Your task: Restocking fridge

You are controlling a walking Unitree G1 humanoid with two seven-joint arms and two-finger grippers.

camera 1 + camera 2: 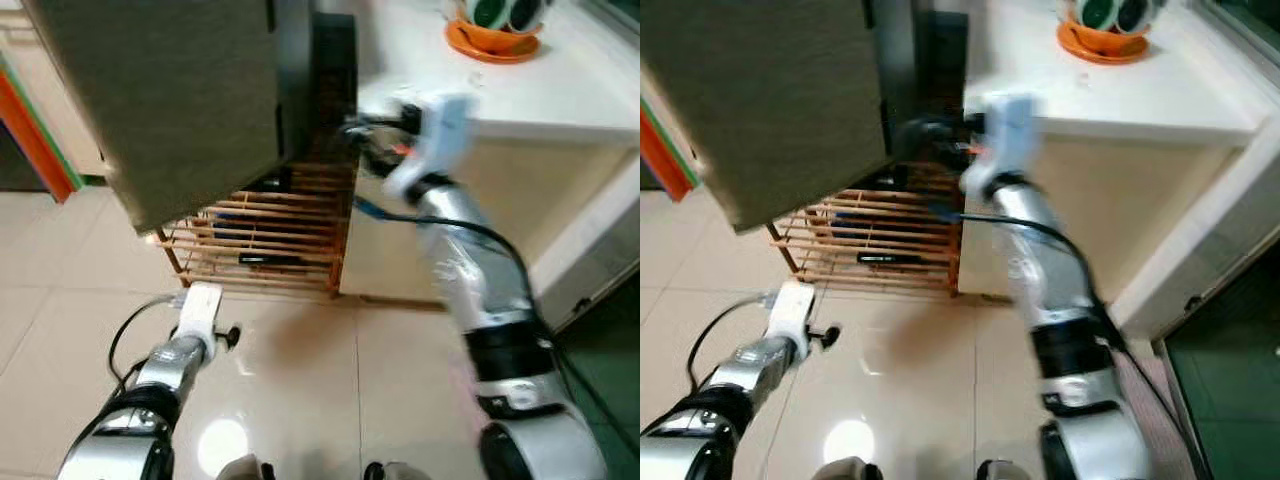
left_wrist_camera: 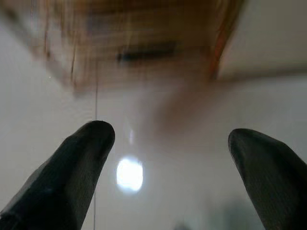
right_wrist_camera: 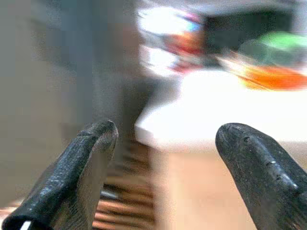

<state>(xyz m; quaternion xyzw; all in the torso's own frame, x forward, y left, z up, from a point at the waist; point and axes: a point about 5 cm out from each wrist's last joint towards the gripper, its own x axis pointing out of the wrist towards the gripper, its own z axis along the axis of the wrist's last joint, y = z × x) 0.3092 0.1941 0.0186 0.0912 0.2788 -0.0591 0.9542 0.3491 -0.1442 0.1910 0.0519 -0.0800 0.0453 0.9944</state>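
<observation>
Right gripper (image 3: 163, 158): its two black fingers are standing spread wide with nothing between them, and the arm is reaching up and forward toward the gap between fridge and counter.
Left gripper (image 2: 168, 167): its fingers are also standing apart and empty, hanging low over the glossy beige tiled floor (image 1: 300, 370) and pointing at the rack.
Fridge: the tall dark grey-fronted fridge (image 1: 170, 90) is rising ahead and to the robot's left of the right gripper, its dark side edge just beside the fingertips; its long axis is running vertically.
Nearer arm: the right one is lying much closer to the fridge edge; the left is sitting well below it.
Counter: the white countertop (image 1: 560, 90) is lying to the right of the jaws, carrying an orange dish with a green-and-white object (image 1: 497, 25), possibly stock for the fridge, though blur is making that uncertain.
Rack: a slatted wooden rack (image 1: 265, 240) is standing on the floor beneath the fridge front.
</observation>
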